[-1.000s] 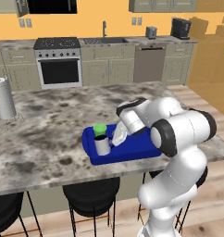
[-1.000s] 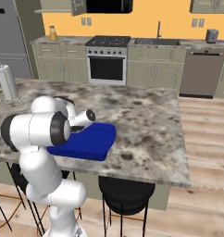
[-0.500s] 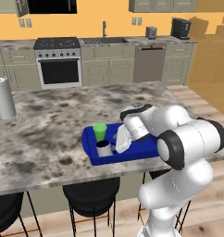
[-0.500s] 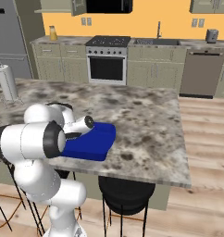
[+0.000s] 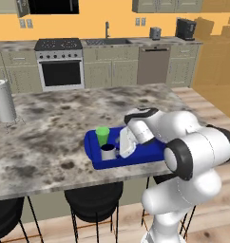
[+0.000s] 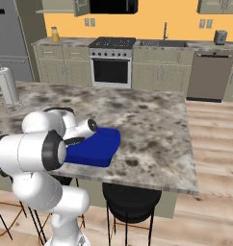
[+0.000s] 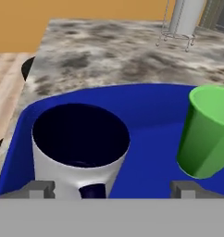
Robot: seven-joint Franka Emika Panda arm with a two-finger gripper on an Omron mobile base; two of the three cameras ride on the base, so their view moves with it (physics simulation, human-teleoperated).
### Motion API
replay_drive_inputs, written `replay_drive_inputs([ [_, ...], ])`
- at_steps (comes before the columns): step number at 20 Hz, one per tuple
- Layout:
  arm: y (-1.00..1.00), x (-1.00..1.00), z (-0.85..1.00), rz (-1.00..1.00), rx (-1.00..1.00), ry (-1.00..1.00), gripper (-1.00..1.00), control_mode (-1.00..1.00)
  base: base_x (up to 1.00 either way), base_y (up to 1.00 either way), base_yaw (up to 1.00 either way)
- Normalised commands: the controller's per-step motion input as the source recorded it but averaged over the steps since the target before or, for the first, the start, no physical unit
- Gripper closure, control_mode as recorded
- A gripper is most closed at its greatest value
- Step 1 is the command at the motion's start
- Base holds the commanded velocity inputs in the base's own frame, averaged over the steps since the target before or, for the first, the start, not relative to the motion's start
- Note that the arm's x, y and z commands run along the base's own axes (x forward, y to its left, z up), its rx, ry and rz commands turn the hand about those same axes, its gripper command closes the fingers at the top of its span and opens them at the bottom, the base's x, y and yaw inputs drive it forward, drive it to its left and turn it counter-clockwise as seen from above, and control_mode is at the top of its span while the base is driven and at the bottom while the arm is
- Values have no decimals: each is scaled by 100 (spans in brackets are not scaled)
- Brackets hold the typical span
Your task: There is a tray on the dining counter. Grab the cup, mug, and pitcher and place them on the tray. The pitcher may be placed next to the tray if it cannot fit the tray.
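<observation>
The blue tray (image 5: 150, 151) lies on the dining counter (image 5: 50, 128) near its front edge. On the tray's left part stand the green cup (image 5: 102, 135) and, just in front of it, the grey mug (image 5: 108, 152). My gripper (image 5: 119, 146) hovers right beside the mug, open and holding nothing. In the hand view the mug (image 7: 79, 148) stands upright close ahead with its dark handle facing me, between my open gripper (image 7: 113, 190) fingertips, and the cup (image 7: 208, 134) is to its right. A small orange-yellow vessel, the pitcher (image 6: 55, 34) by its look, stands on the back counter.
A paper towel roll (image 5: 4, 100) stands at the counter's far left. Black stools (image 5: 93, 201) sit under the front edge. A stove (image 5: 61, 69) and dishwasher (image 5: 152, 65) line the back wall. My own arm hides the tray's left part in the right base view.
My arm's elbow has swung out to the right and lower. The hand has lowered the mug onto the tray and opened its jaws. Cup and tray have not moved.
</observation>
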Motion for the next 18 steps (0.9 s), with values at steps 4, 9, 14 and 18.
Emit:
replay_drive_inputs([
  [4, 0, 0, 39, 8, 0, 9, -100, -100, 0, 0, 0],
  [9, -1, -4, 65, 3, 0, 12, -100, -100, 0, 0, 0],
  [14, -10, -27, 77, -2, -3, 17, -100, -100, 0, 0, 0],
  [18, -27, -56, 61, -23, -1, 16, -100, -100, 0, 0, 0],
])
